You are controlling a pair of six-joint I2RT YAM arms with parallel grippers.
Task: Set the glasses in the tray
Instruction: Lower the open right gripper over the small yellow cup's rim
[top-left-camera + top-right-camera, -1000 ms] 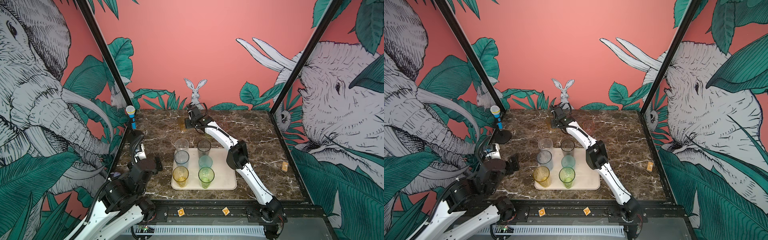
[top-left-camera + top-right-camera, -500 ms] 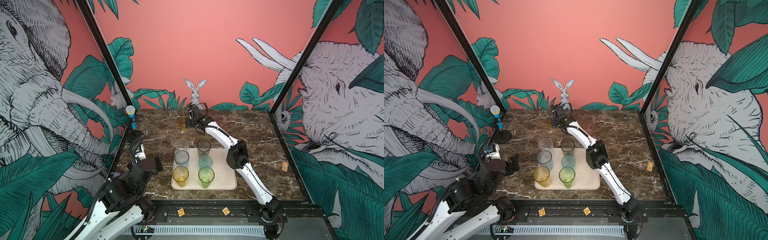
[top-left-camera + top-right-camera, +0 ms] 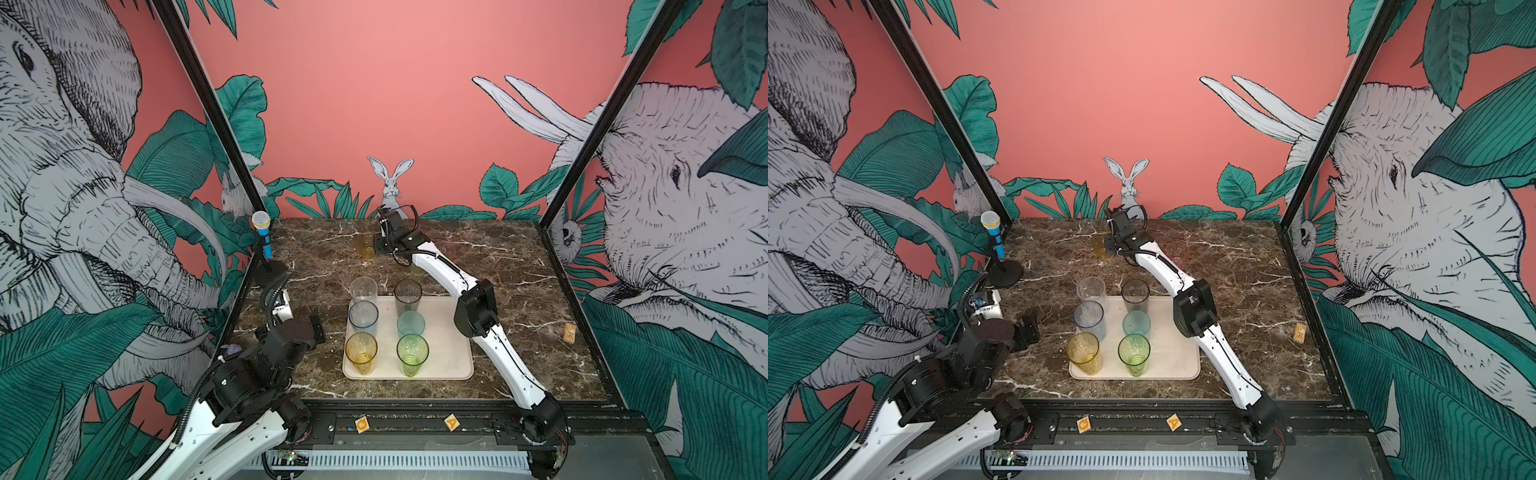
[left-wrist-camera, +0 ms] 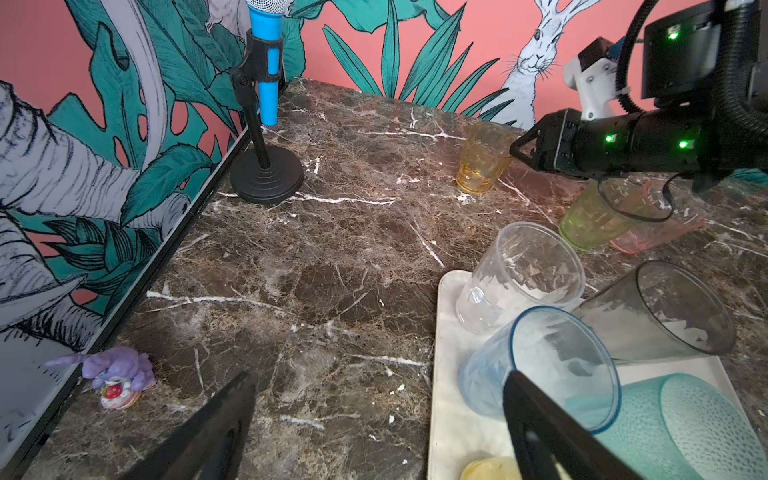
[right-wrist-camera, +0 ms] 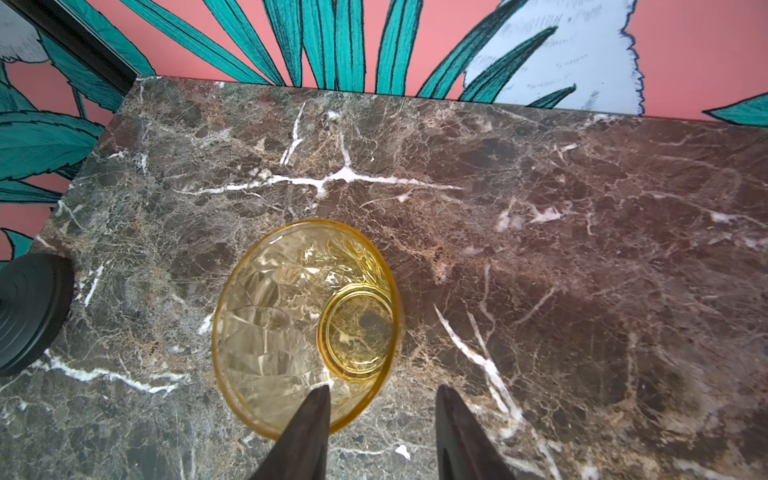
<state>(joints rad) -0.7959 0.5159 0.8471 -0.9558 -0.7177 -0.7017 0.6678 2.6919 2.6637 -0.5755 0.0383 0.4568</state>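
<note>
Glass (image 5: 303,324), amber, short and patterned, upright on table (image 5: 540,249) at 12 o'clock from tray (image 3: 449,365), well apart from it. Probably light, stiff and slick; apt to tip or crack under a hard squeeze. Right gripper (image 5: 380,399) partly open, straddling near wall, not yet pinching. Best taken by that wall just below rim, gently. Left gripper (image 4: 378,376) wide open, empty, at 9 o'clock of tray.
</note>
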